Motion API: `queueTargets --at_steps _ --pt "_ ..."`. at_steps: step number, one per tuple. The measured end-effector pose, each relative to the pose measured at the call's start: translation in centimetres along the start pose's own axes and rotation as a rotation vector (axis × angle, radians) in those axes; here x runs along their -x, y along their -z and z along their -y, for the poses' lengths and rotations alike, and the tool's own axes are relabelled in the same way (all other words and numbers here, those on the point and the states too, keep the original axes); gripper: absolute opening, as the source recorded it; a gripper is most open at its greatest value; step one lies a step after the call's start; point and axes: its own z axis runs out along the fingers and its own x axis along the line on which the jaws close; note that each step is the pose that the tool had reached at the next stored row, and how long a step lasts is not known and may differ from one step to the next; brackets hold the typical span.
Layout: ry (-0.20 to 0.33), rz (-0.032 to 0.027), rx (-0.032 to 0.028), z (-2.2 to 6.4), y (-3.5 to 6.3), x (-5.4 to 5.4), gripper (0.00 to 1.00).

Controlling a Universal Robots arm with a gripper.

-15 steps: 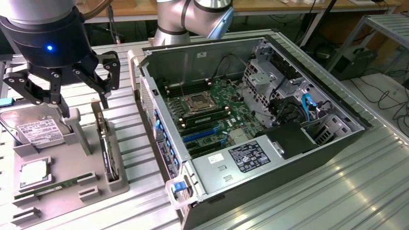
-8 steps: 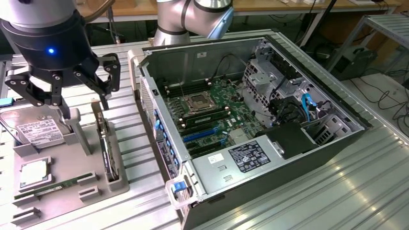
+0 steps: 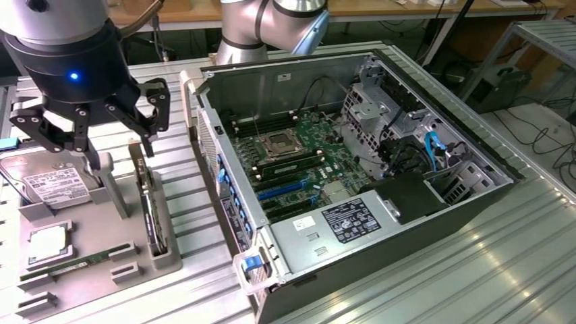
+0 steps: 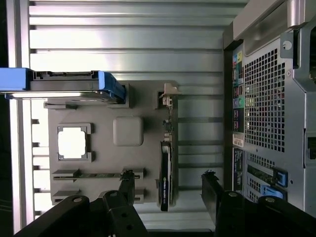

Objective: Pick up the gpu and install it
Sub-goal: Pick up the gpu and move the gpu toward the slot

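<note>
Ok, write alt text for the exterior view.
The robot's open hand hovers above a gpu standing on edge in a gray parts tray. An open computer case lies on the exterior view's right, motherboard exposed.

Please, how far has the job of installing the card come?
Done: nothing yet; the thin flat black expansion card stands on edge in the grey holder tray. In hand: the gripper hangs above it, jaws open, holding nothing. Left: gripping the card and seating it in the open black computer case.

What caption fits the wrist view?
Open gripper hovers over the gpu, which stands on edge in a gray holder.
</note>
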Motion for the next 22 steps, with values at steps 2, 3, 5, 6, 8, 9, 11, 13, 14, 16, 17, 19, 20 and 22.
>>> queueTargets --at_steps 2,3,5,6,8,9,11,13,14,16,17,19,20,22 --pt "0.000 0.0000 0.0000 0.01 -0.15 0.0 0.66" --pt "0.001 0.0000 0.0001 0.01 -0.22 0.0 0.66" --pt "0.001 0.0000 0.0001 0.01 -0.32 0.0 0.66" --pt "0.001 0.0000 0.0001 0.02 -0.37 0.0 0.66" --pt "0.002 0.0000 0.0000 0.02 -0.48 0.0 0.66" --pt "0.002 -0.0001 0.0000 0.02 -0.53 0.0 0.66" --pt "0.002 -0.0001 0.0000 0.03 -0.63 0.0 0.66" --pt "0.002 -0.0001 0.0001 0.03 -0.74 0.0 0.66" --pt "0.003 -0.0001 0.0001 0.04 -0.86 0.0 0.66" --pt "0.004 -0.0001 0.0001 0.05 -1.03 0.0 0.66" --pt "0.004 -0.0001 0.0002 0.05 -1.16 0.0 0.66" --pt "0.004 -0.0002 0.0002 0.09 -1.39 0.0 0.66" --pt "0.005 -0.0004 0.0002 0.12 -1.48 0.0 0.66" --pt "0.006 -0.0017 0.0002 0.19 -1.70 -0.1 0.66"
